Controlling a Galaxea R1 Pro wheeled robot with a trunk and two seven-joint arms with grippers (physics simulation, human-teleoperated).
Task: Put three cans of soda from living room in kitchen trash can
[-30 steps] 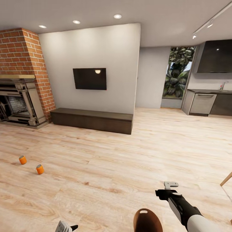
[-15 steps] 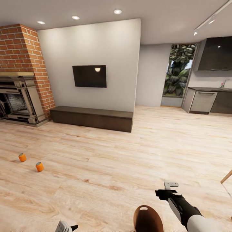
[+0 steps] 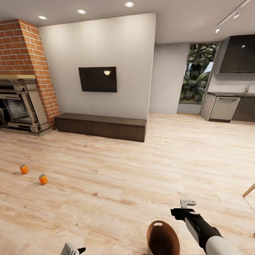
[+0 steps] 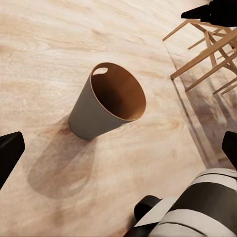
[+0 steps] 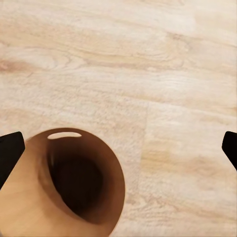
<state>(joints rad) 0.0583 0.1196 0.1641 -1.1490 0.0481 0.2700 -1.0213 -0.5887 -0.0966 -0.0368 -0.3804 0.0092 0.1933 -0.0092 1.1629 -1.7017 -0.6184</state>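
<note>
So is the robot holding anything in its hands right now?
No, nothing. The left gripper and right gripper are both open over the bin, which stands on the floor untouched.

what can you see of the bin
The bin is a small round tapered tub, grey outside, copper-brown inside, with a slot handle cut near the rim. It stands upright on the wood floor, looks empty, and nothing touches it. In the head view it sits between the two arms.
</note>
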